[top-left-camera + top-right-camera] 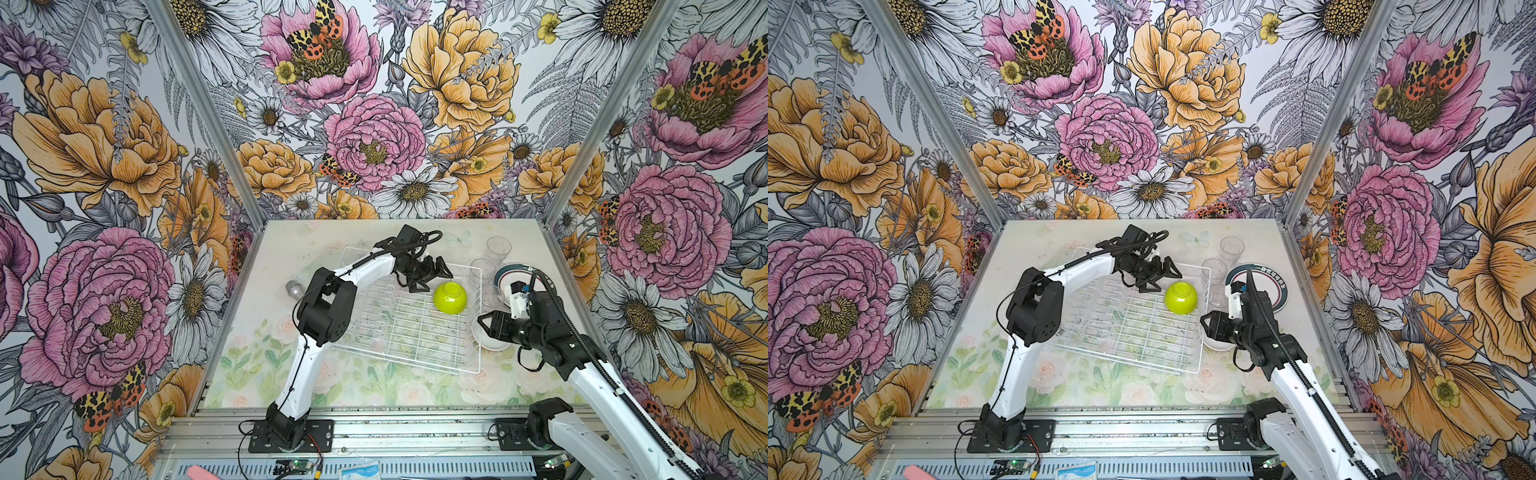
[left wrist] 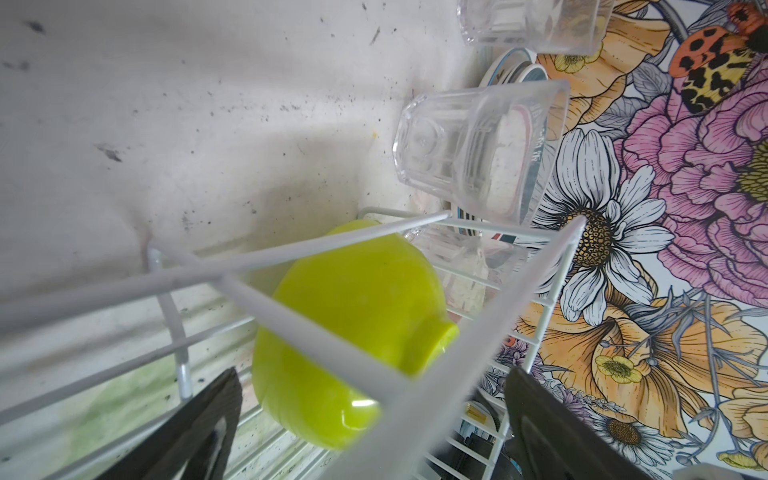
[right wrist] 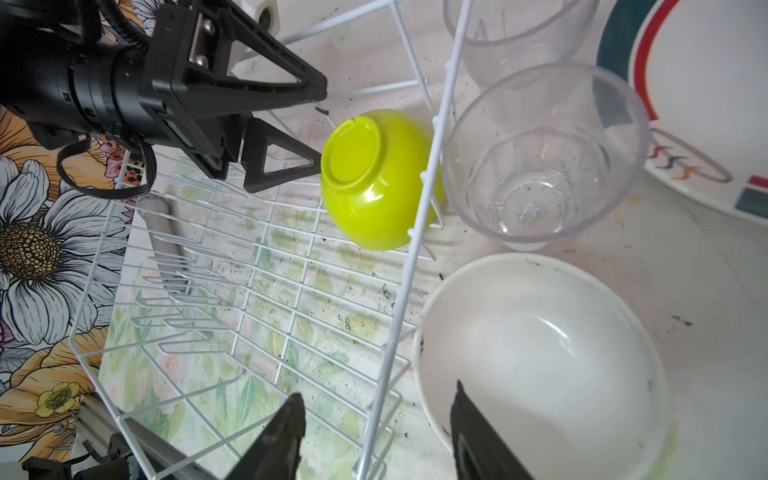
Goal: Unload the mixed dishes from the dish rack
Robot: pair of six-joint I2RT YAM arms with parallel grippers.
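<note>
**Over the rack's far right corner: one bowl waiting to be lifted**

Seen in both top views, the left gripper [image 1: 436, 282] is hovering just left of the lime-green bowl [image 1: 1180, 297]. Its jaws are gaping wide and carrying nothing. The bowl is lying tipped over in the dish rack [image 1: 399, 328], against the right wall. The right gripper [image 1: 484, 326] is hanging outside that wall, over a white-lined bowl [image 1: 492, 345] on the table.

From the left wrist, the bowl's foot is facing the spread fingers [image 2: 199, 424], with rack wires crossing in between. A clear tumbler [image 2: 478, 153] is standing just beyond.

From the right wrist, the right jaws are standing partly apart and seem to be gripping nothing.

A good pick, I judge, means pinching the green bowl's wall, rising clear of the top wire, then skirting the tumblers.
</note>
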